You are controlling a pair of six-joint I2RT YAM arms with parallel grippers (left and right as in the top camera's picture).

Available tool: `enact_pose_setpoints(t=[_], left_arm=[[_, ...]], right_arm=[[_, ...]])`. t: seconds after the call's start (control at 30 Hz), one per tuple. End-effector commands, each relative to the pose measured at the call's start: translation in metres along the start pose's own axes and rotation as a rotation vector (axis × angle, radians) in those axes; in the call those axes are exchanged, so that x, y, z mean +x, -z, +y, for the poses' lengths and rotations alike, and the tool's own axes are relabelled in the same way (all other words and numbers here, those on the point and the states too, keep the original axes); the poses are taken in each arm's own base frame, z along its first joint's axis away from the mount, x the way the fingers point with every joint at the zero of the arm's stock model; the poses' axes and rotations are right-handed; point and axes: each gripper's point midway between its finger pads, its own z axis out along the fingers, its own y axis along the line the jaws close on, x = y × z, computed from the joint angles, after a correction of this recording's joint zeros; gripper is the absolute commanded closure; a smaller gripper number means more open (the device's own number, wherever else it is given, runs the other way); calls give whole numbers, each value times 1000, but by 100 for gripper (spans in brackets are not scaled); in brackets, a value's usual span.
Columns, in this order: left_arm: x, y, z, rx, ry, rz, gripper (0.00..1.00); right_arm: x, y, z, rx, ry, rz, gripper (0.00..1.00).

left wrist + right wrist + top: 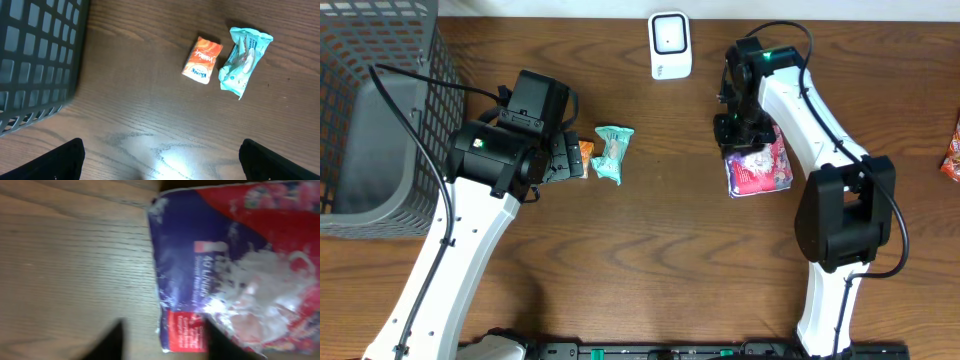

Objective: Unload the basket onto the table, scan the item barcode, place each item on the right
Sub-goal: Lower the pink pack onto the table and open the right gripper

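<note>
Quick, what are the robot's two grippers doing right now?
Left gripper: open, holding nothing.
Right gripper: open, astride a corner of the red and purple plastic packet, apparently not squeezing it.

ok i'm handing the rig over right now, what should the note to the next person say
Left end effector: open, holding nothing, above the table near the orange packet and teal packet.
Right end effector: jaws apart over the red pouch, which lies flat on the table near the scanner; no grip visible.
Done: no scan evident from here.
Left: grasp an item and show its barcode to the scanner.
</note>
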Motion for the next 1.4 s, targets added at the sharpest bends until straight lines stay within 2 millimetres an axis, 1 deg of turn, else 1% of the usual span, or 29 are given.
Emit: enact_pose_setpoints(t=[0.0,0.1,0.23,0.4,0.5,0.6,0.63,0.67,0.7,0.77,0.8,0.93,1.03,1.23,1.37], left_arm=[[-2,3,2,0,16,-10,2],[-2,3,2,0,16,-10,2],[-2,3,2,0,16,-10,2],[-2,3,2,0,16,-10,2],[-2,3,2,0,16,-10,2],[-2,3,2,0,16,-10,2],[-2,3,2,0,16,-10,2],[-2,3,2,0,16,-10,2],[-2,3,2,0,16,-10,2],[-2,3,2,0,16,-10,2],[-2,3,2,0,16,-10,2],[-2,3,2,0,16,-10,2],[-2,3,2,0,16,-10,2],[-2,3,2,0,16,-10,2],[-2,3,2,0,16,-10,2]], right_arm=[[3,-4,-13,121,10,5,32],[4,-5,-13,171,26,0,30],[5,-8,-19,292,-4,-21,30],[11,-27,-16,391,12,-38,30],[13,-41,-21,460,-1,-66,31],[16,-52,-25,506,-17,-87,34],[17,-57,-25,511,-15,-90,36],[20,-61,-24,511,-11,-86,51],[21,-62,-24,511,-13,-83,70],[22,-63,-22,498,-21,-80,94],[22,-62,-20,484,-22,-76,99],[21,-52,-9,412,-29,-51,99],[16,-39,7,294,6,-30,99],[10,-4,55,-75,155,2,99],[9,12,82,-341,225,-1,99]])
